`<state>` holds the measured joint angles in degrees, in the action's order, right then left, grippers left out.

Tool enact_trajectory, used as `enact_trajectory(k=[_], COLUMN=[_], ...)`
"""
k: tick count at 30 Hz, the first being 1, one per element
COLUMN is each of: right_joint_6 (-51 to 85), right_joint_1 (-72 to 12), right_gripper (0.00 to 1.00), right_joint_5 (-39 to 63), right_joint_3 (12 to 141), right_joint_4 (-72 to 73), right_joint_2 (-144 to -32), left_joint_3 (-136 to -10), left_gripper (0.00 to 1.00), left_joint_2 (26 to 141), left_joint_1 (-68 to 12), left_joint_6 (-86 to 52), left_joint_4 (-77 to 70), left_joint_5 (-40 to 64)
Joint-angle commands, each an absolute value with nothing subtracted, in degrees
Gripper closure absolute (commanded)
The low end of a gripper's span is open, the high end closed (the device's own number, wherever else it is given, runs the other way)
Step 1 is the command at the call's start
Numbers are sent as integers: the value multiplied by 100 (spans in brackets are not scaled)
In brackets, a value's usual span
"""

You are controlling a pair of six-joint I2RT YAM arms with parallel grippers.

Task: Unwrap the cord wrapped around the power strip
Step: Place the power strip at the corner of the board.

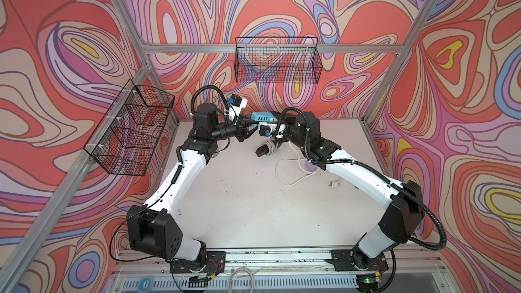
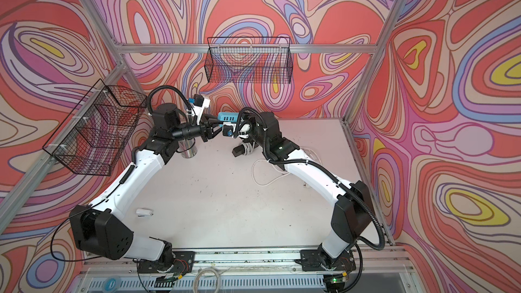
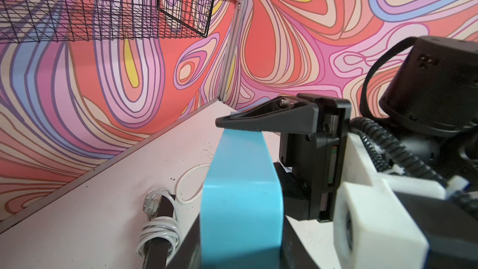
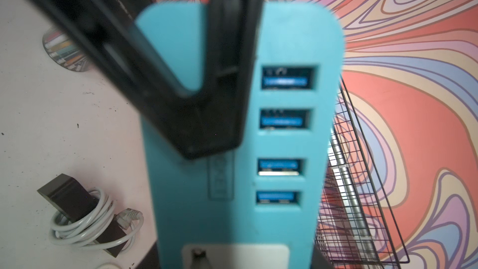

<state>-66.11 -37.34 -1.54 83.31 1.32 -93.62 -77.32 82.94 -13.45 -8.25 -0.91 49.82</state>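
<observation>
Where the power strip (image 1: pixel 262 116) hangs: aloft over the back of the table (image 1: pixel 239 209), level, one end at each claw; the blue body looks bare of turns in both wrist views
Cord (image 1: pixel 283 174): white, in slack loops on the table beside the right arm; plug (image 1: pixel 335 184) at the loose end; the stretch up to the strip is hidden by that arm
Left claw (image 1: pixel 251 121): jaws apart, astride one end; one finger (image 4: pixel 207 115) lies across the port face, its mate behind; whether they press I cannot tell
Right claw (image 1: pixel 276 121): jaws apart, astride the other end; top finger (image 3: pixel 269 117) rests on the blue edge, the lower one mostly hidden; firm hold or not, cannot tell
Step, as I judge it: a hand-over between claws, with the unwinding nearly done
To do it well: seat the taking claw square on the strip before the other lets go; keep the strip level and high so the cord drops clear; check the cord end under the claw for a last turn
Hazard: a black block (image 1: pixel 260 152) wound with grey cable (image 3: pixel 157 231) sits just below; keep the white cord off it
</observation>
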Motion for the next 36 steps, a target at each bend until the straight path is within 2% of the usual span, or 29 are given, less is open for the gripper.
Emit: enact_trajectory(k=[1,5,10,23,29,36], right_joint_6=[-6302,-5720,-4226,-1385,-910,-736], right_joint_1=[-3728,-3601,-2896,-651,84,496], right_gripper=[87,88,86,86,84,84], right_joint_5=[-305,-488,-259,-895,-1184,-1189], right_joint_3=[8193,7997,7975,9647,10330,11117], right_joint_4=[260,234,-226,-2891,-3729,-4201], right_joint_2=[-9214,-9200,-9180,-10668,-11458,-12450], left_joint_3=[-7568,-7330,-7154,-7119,-7093,-7062], left_gripper=[0,0,0,0,0,0], left_joint_2=[7952,7777,7621,7628,7624,7646], left_joint_1=[-1195,-892,-695,-646,-625,-597], left_joint_6=[-1197,-1492,-1549,-1529,-1547,-1600], left_joint_4=[-851,-1276,-1488,-1520,-1572,-1646], left_joint_5=[4545,4066,3761,3709,3688,3707])
